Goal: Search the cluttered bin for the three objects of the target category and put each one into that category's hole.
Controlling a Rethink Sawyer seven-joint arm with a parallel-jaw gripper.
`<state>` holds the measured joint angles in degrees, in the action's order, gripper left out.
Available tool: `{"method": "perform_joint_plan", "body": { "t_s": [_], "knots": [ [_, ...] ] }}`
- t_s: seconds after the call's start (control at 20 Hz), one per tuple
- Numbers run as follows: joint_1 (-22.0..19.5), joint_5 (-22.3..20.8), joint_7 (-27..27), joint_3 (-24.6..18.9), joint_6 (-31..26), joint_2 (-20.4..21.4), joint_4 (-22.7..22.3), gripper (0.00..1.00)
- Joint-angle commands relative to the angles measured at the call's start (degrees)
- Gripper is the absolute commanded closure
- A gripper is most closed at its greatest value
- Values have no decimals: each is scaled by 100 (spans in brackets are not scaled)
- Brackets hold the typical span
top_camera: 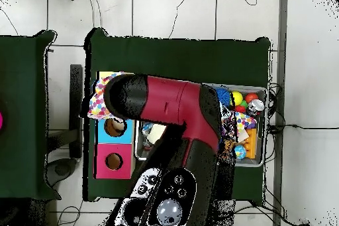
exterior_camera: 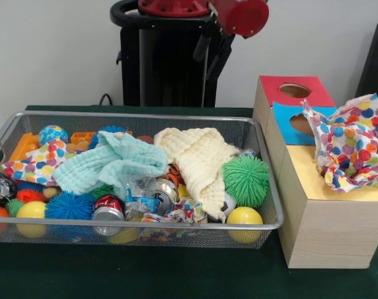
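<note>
The wire mesh bin (exterior_camera: 176, 225) sits on the green table, full of clutter. One polka-dot cloth (exterior_camera: 349, 144) lies crumpled and heaped on the yellow-topped box (exterior_camera: 313, 180), hiding its hole; it also shows in the overhead view (top_camera: 99, 96). A second polka-dot cloth (exterior_camera: 36, 163) lies at the bin's left end. A third polka-dot cloth (exterior_camera: 184, 212) lies crumpled at the bin's front wall. The red and black arm (exterior_camera: 235, 15) is drawn back at the top, and in the overhead view the arm (top_camera: 179, 111) covers most of the bin. The gripper shows at the top of the front view.
A mint-green cloth (exterior_camera: 114, 163) and a cream cloth (exterior_camera: 198, 159) lie over the bin's middle, among spiky balls, cans and yellow balls. The blue-topped box (exterior_camera: 294, 121) and the red-topped box (exterior_camera: 294, 90) stand behind the yellow one.
</note>
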<state>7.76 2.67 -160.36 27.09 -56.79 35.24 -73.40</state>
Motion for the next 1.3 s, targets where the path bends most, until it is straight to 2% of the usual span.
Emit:
{"method": "perform_joint_plan", "body": {
  "t_s": [0.05, 0.15, 0.25, 0.4, 0.5, 0.6, 0.8, 0.95, 1.15, 1.3],
  "knots": [
    [51, 94, -630, -317, -523, -152, 90, 0],
    [23, 185, -647, -401, -356, -130, -35, 0],
    [37, 181, -762, -302, -600, -164, 27, 0],
    [-78, 312, -873, -364, 315, -64, -211, 0],
    [-97, 118, -697, -299, 534, -156, -219, 0],
    [-217, 175, -654, -422, 926, -231, -325, 0],
    [-210, 105, -684, -394, 1157, -424, -267, 0],
    [-153, 35, -793, -236, 1059, -656, -88, 0],
    [-117, 70, -1054, -186, 1751, -975, -147, 0],
    [-125, 98, -984, -205, 1950, -1083, -199, 0]
  ]
}}
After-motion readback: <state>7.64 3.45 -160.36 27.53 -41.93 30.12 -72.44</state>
